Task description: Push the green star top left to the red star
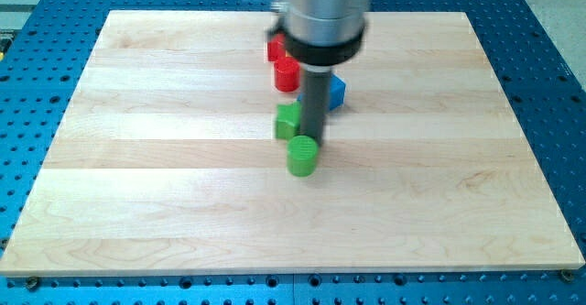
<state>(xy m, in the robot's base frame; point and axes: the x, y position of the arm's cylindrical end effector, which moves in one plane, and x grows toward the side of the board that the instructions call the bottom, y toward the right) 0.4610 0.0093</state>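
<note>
Five blocks cluster mid-board: a red block [273,49] at 12 o'clock, a red cylinder [287,74] below, the green star [287,121], a green cylinder [303,155], a blue block [336,92]. My tip [314,139], bare and holding nothing, touches the green star's right; pushing is in hand, and next I likely shove toward 11 o'clock.

Two red blocks [285,63], two green blocks [301,155], one blue block [337,92].

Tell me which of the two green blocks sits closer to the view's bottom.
The round green cylinder. It stands just below my tip, nearer the view's bottom. The other green block lies higher, against the rod's left side; its shape is partly hidden.
</note>
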